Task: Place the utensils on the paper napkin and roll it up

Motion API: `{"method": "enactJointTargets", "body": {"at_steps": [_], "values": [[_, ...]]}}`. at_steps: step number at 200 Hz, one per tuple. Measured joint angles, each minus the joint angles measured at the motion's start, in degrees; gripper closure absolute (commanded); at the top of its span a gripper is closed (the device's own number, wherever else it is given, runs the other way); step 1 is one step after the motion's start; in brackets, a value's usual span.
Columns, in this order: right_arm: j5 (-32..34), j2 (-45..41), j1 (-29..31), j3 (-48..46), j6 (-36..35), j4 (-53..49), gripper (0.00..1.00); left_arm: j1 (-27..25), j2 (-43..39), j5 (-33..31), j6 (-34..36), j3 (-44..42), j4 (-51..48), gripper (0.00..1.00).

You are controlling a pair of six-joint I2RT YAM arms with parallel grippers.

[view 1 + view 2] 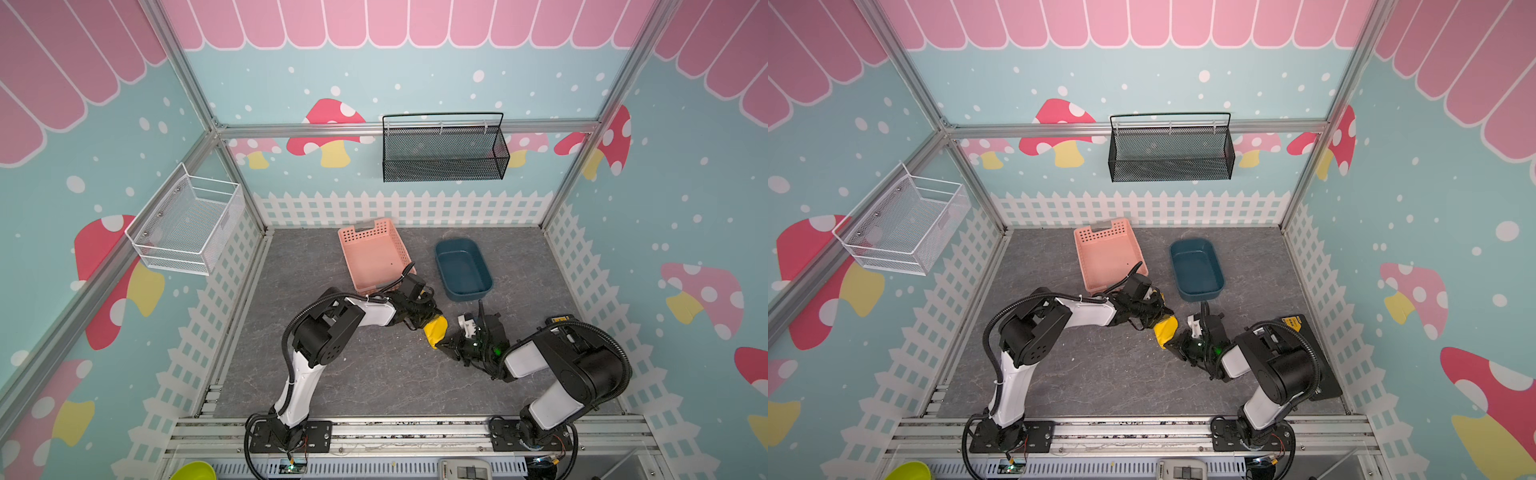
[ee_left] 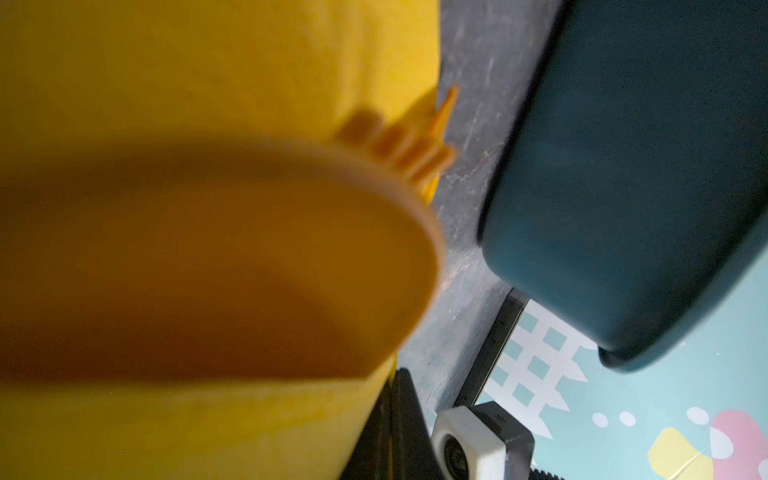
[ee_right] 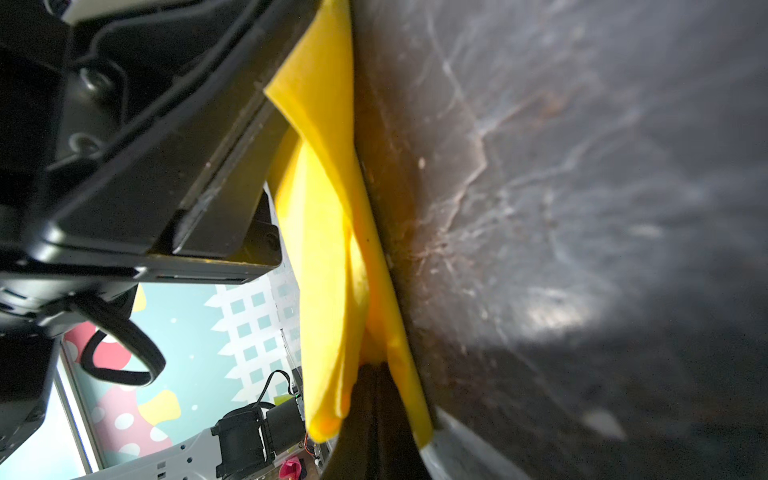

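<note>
Grey counter (image 1: 353, 374): the yellow napkin (image 1: 435, 330) rests only partly folded, the utensils (image 2: 409, 156) still in view on it, between my arms. Left hand (image 1: 426, 322) and right hand (image 1: 444, 345) are clamped on its ends. The paper looks light and floppy, and tips poke out, so I'd grip the stiff utensils.

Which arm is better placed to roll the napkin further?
Probably the left. The left tool holds the napkin by its raised, curled edge over the fork tines. The right tool only pinches a low corner near the table.
</note>
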Motion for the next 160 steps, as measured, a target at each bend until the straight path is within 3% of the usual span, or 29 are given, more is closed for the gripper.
{"method": "enactJointTargets", "body": {"at_steps": [81, 160], "values": [[0.17, -0.48, 0.0, 0.31, -0.11, -1.09, 1.0, -0.68, 1.97, 1.11, 2.23, 2.38, 0.24, 0.96], [1.68, -9.35, -0.07, 1.51, -2.12, -12.74, 0.85, -0.59, 1.97, 1.49, 6.51, 1.97, 0.72, 0.96]]}}
